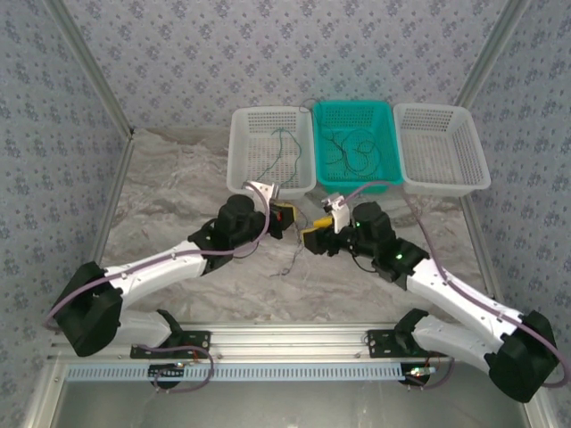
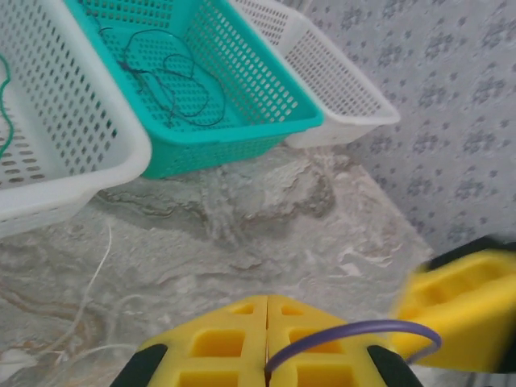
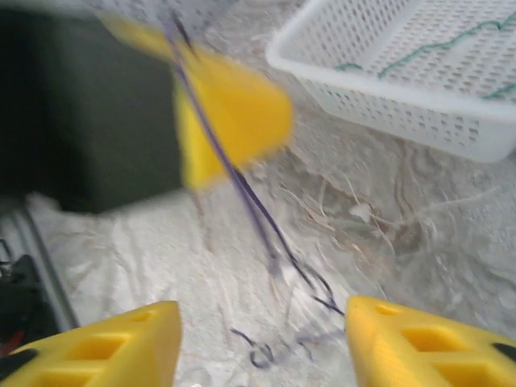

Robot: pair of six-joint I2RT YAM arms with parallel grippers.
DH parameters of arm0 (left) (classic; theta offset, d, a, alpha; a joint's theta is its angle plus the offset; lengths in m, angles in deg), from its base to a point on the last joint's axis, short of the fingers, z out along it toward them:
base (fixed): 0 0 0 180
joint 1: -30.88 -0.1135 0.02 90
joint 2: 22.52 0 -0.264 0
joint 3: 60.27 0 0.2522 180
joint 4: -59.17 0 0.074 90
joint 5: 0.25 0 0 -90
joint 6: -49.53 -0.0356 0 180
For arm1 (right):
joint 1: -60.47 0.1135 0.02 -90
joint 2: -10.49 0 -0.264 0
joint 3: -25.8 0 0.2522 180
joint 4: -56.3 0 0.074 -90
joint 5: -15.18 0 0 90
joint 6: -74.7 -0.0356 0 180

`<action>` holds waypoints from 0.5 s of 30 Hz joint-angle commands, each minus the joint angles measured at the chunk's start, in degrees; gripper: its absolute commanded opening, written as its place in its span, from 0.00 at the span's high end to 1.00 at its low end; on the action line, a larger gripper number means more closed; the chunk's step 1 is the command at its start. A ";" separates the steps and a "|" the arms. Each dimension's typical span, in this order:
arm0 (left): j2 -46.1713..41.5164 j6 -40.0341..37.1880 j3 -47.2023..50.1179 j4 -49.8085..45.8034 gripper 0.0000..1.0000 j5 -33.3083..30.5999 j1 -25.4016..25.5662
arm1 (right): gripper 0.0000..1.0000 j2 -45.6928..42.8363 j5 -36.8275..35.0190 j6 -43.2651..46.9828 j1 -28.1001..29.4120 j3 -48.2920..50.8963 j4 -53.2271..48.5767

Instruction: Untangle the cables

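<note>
My left gripper (image 2: pixel 267 322) is shut on a bluish-purple cable (image 2: pixel 355 330), which arcs out to the right from between its yellow fingers. In the right wrist view that cable (image 3: pixel 247 186) hangs from the left gripper's blurred yellow fingertips (image 3: pixel 234 113) down to a loose curl on the table. My right gripper (image 3: pixel 262 339) stands open over that curl, with nothing between its fingers. From above, the left gripper (image 1: pixel 290 217) and the right gripper (image 1: pixel 310 237) sit close together at mid-table. Whitish cables (image 1: pixel 290 263) lie on the table just in front of them.
Three baskets line the far edge. The left white basket (image 1: pixel 243 169) holds a green cable (image 1: pixel 285 147). The teal basket (image 1: pixel 385 134) holds dark cables (image 1: pixel 352 152). At the right is another white basket (image 1: pixel 440 147). Patterned walls close in both sides.
</note>
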 commanded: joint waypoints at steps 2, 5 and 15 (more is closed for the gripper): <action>-1.64 2.23 -4.97 -2.47 1.00 3.28 0.58 | 0.34 3.96 -8.39 2.41 2.30 5.26 11.50; -2.35 3.11 -4.93 -1.82 1.00 3.73 0.74 | 0.34 9.64 -8.53 2.56 2.81 5.88 15.37; -10.23 2.32 -10.31 -9.09 1.00 0.68 0.65 | 0.82 27.29 -13.18 -5.79 3.12 5.67 19.04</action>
